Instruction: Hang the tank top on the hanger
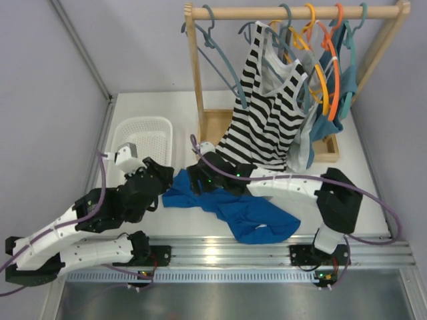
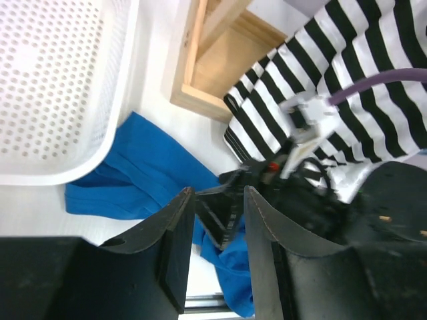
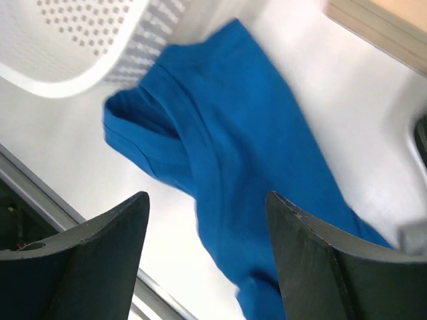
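Observation:
The bright blue tank top [image 1: 235, 211] lies crumpled on the white table in front of both arm bases. It also shows in the left wrist view [image 2: 137, 167] and the right wrist view [image 3: 253, 147]. My left gripper [image 1: 169, 183] hovers at its left end, open [image 2: 219, 200], with the right gripper's dark finger showing beyond the gap. My right gripper [image 1: 195, 179] stands open [image 3: 207, 203] well above the fabric, its fingers not yet around any fold. The slate-blue hanger [image 1: 223, 63] hangs bare at the left end of the rail.
A white perforated basket [image 1: 143, 137] sits to the left of the tank top. The wooden rack [image 1: 196, 73] carries a black-and-white striped top [image 1: 267, 113], yellow and orange hangers [image 1: 330, 73], and a teal top [image 1: 327, 123]. The rack's base tray [image 2: 220, 60] lies close behind.

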